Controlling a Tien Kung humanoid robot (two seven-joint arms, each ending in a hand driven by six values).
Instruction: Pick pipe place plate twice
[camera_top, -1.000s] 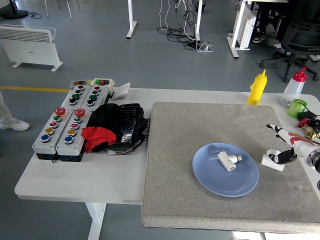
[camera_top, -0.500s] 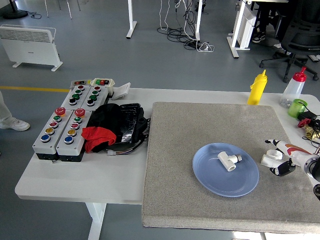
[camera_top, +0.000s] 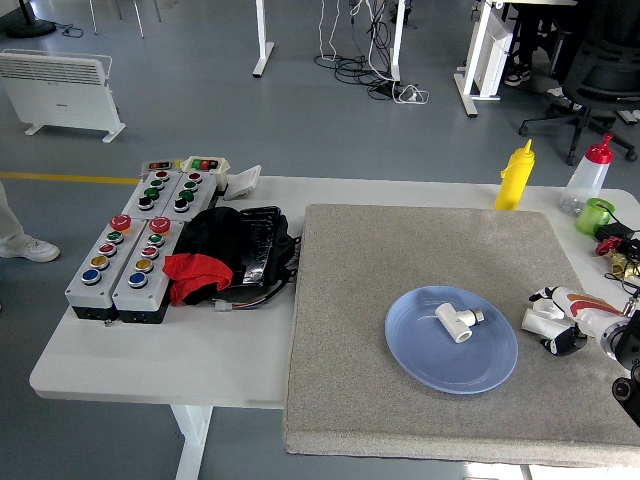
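A blue plate (camera_top: 425, 365) lies on the grey mat (camera_top: 400, 260) right of centre, and one white pipe fitting (camera_top: 458, 321) rests in it. A second white pipe piece (camera_top: 536, 321) lies on the mat just right of the plate. My right hand (camera_top: 553, 320) comes in from the right edge. Its white-tipped fingers (camera_top: 548, 296) curl over the top of that pipe and the thumb sits under its near side, so the hand is closed around it. The pipe still touches the mat. My left arm is out of view.
Four grey button boxes (camera_top: 130, 250) and a black bag with a red cloth (camera_top: 225, 255) occupy the table's left part. A yellow squeeze bottle (camera_top: 515, 175), a clear bottle with a red cap (camera_top: 588, 175) and a green cup (camera_top: 595, 214) stand at the far right.
My right hand's raised finger has come down and curled onto the pipe piece beside the plate. The hand has moved down toward the mat. The plate and its fitting have not moved.
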